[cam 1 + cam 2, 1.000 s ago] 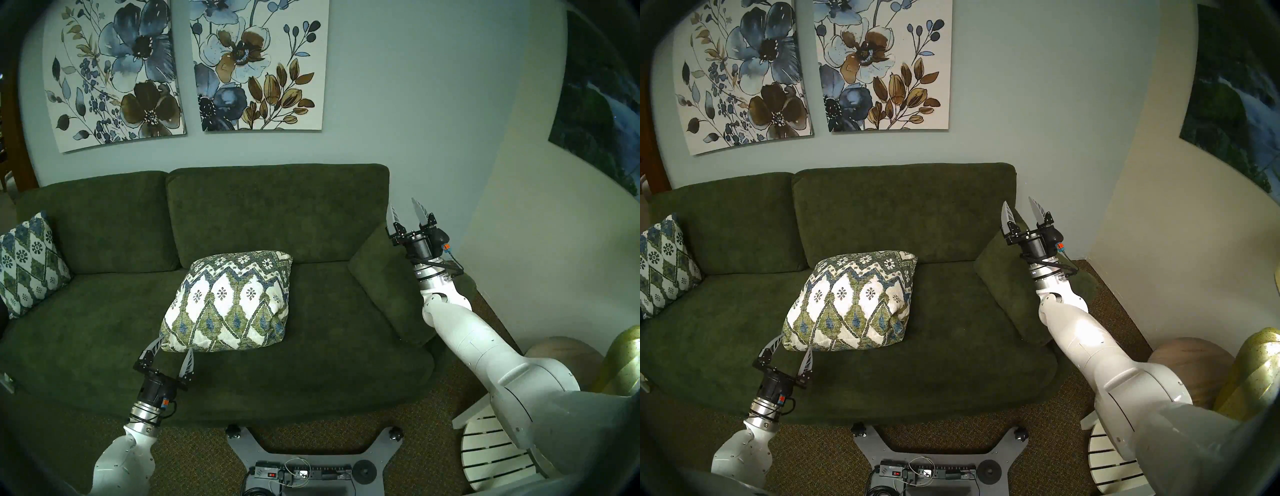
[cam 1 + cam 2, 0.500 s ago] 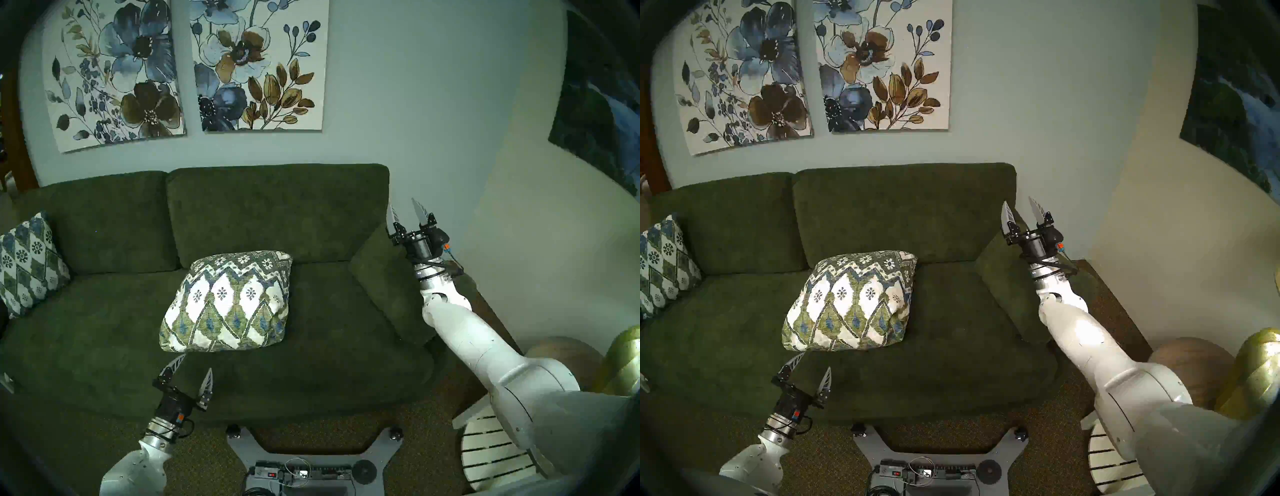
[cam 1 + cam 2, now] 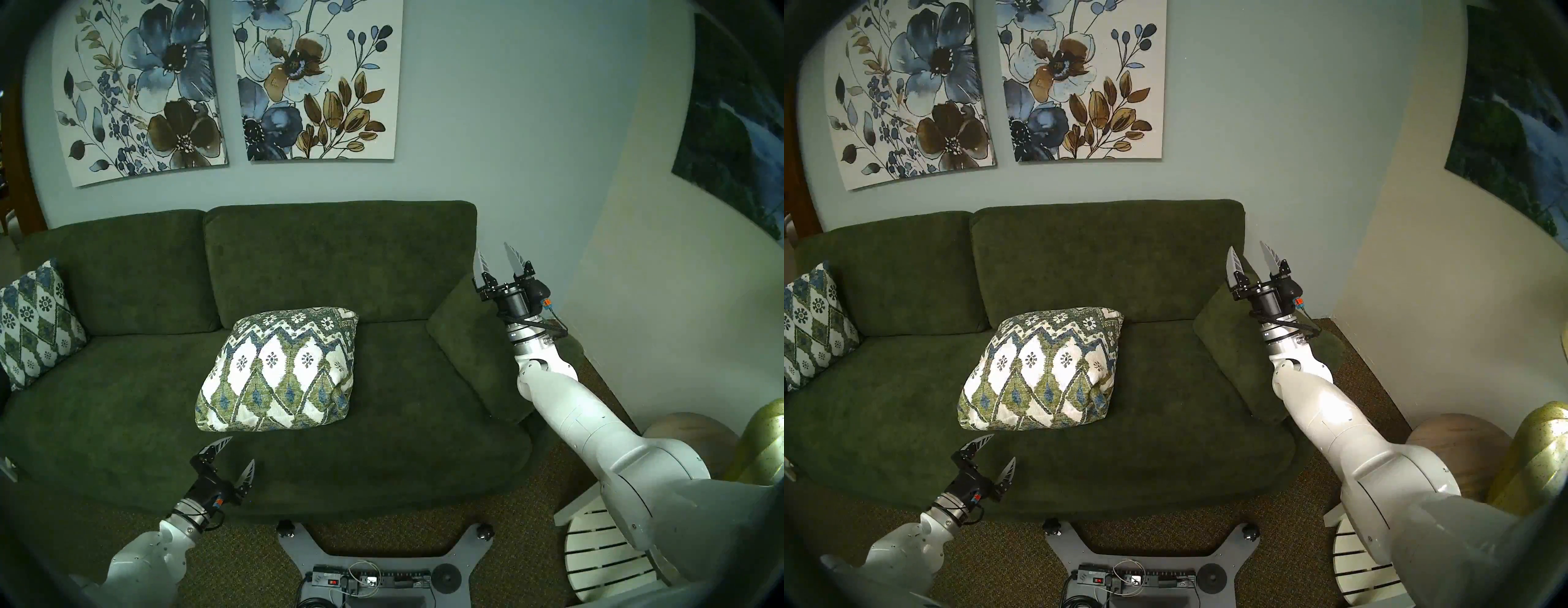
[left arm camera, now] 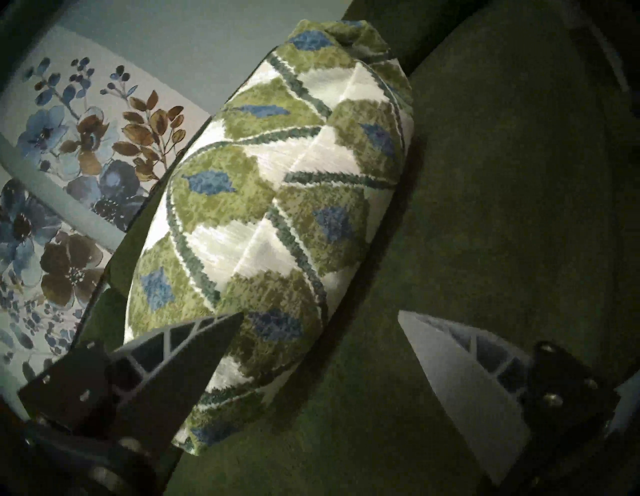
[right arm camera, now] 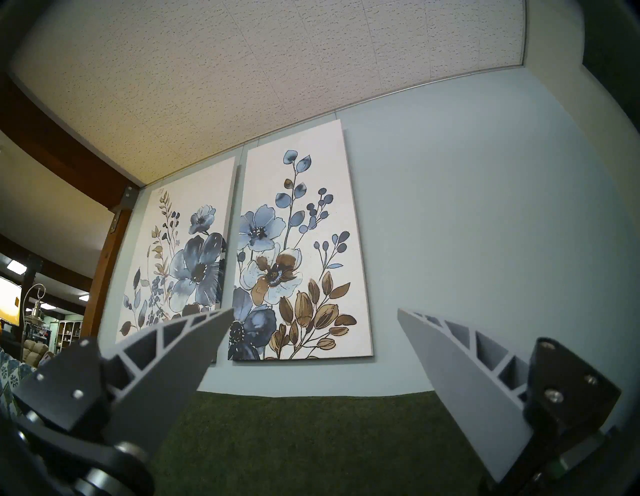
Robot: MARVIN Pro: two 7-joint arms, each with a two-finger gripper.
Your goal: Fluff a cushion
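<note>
The cushion (image 3: 280, 368) (image 3: 1043, 368), white with olive-green and blue diamonds, lies plump on the middle of the dark green sofa seat (image 3: 403, 424). The left wrist view shows its near edge (image 4: 270, 207) from close by. My left gripper (image 3: 242, 449) (image 3: 1004, 446) (image 4: 318, 313) is open and empty, just in front of the cushion's near left corner, not touching it. My right gripper (image 3: 492, 249) (image 3: 1246, 249) (image 5: 316, 309) is open and empty, raised above the sofa's right armrest (image 3: 466, 339), pointing up at the wall.
A smaller, bluer patterned pillow (image 3: 36, 325) leans at the sofa's left end. Two flower paintings (image 3: 229, 85) hang above. A white slatted chair (image 3: 602, 547), a brown ball (image 3: 695, 437) and a gold object (image 3: 763, 441) stand at the right. My base with cables (image 3: 382, 569) is by the sofa front.
My left gripper has moved down by the cushion's near left corner and turned a little, staying open. The cushion and the right arm have not moved.
</note>
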